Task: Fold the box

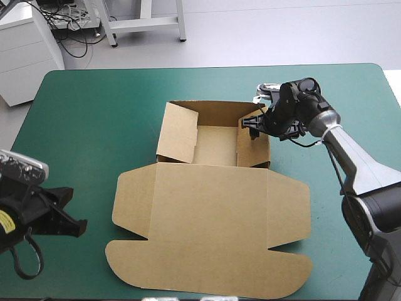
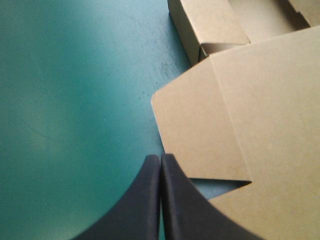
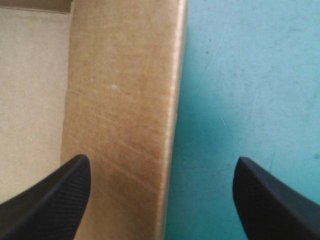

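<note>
While the right gripper (image 3: 161, 161) sits at the tray's right wall (image 3: 120, 115), its black fingers (image 3: 55, 200) are spread wide. One is over the tray floor and the other over the teal-green cover (image 3: 240, 75), with the wall between them. No contact is visible.

Left gripper (image 2: 160, 159): fingers pressed together in a point, holding nothing. It is high over the cover at the table's near-left part, just beside the lid's left flap (image 2: 200, 130).

The box (image 1: 213, 213) lies mid-table. Its open tray is on the far side, the left wall (image 1: 177, 133) is raised at a slant, and the lid lies flat toward the near edge.
</note>
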`<state>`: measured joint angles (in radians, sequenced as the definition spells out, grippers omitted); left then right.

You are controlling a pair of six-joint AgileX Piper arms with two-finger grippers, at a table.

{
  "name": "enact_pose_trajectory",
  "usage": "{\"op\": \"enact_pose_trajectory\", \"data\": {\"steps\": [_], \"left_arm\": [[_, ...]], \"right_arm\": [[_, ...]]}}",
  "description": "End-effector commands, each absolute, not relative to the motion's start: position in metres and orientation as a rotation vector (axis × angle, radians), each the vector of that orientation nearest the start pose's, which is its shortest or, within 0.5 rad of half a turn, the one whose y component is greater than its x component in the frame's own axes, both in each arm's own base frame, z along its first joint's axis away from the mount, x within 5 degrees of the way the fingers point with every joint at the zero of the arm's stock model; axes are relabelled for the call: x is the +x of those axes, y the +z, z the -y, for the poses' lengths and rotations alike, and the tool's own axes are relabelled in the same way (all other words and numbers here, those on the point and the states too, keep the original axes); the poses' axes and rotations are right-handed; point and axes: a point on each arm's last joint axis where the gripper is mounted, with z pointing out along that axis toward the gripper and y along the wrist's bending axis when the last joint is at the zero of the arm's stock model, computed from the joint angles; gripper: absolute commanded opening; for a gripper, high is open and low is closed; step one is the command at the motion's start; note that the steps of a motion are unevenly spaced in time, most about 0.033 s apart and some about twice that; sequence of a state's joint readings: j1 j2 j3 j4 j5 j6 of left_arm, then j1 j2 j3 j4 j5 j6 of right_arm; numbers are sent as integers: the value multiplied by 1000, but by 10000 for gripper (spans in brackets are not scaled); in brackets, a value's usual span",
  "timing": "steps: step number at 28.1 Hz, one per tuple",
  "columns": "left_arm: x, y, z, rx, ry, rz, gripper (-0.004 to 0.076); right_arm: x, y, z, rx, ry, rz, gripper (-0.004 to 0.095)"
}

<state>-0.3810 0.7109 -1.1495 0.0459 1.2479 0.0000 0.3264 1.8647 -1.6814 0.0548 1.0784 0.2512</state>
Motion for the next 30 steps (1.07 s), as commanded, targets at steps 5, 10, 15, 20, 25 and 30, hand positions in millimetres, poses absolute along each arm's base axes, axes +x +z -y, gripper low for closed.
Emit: {"op": "enact_pose_trajectory", "data": {"steps": [5, 10, 15, 20, 25, 30], "left_arm": [[64, 378, 19, 383, -136, -2228, -23], [53, 364, 15, 363, -146, -2231, -23], [46, 364, 12, 357, -152, -2203, -30], [42, 365, 10, 353, -146, -2187, -32], [42, 365, 10, 353, -146, -2187, -32], [42, 365, 10, 353, -146, -2187, -32]], "right_arm": [[386, 299, -143, -84, 327, -2741, 688], [385, 296, -148, -103, 324, -2745, 536], [384, 295, -147, -108, 305, -2764, 75], [384, 295, -147, -121, 296, -2769, -8], [381, 312, -138, -142, 216, -2711, -8], [371, 393, -76, -54, -49, -2528, -8]]}}
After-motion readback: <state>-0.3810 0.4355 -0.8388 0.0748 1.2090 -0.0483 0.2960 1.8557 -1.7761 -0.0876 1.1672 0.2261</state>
